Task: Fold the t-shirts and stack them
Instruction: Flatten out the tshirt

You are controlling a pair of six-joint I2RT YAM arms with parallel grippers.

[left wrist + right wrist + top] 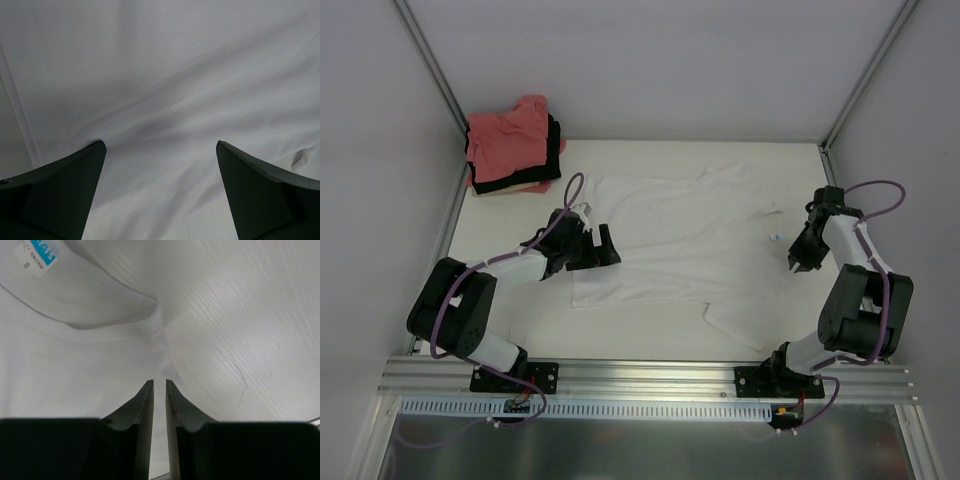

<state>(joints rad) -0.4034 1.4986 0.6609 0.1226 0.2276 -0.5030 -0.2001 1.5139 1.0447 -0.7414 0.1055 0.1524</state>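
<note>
A white t-shirt (670,240) lies spread flat across the middle of the table, its collar toward the right. My left gripper (603,252) hangs wide open over the shirt's left end, and the left wrist view shows only white cloth (165,90) between its fingers (160,150). My right gripper (800,262) sits at the collar end. Its jaws (160,382) stand a narrow slit apart with nothing between them, just short of the collar (100,325) and its blue neck label (42,252). A folded stack of t-shirts (515,145), salmon-pink on top of black, rests at the back left.
Metal frame posts (430,70) and white walls close in the table on three sides. An aluminium rail (650,375) carrying both arm bases runs along the near edge. Bare table (240,315) shows to the right of the collar.
</note>
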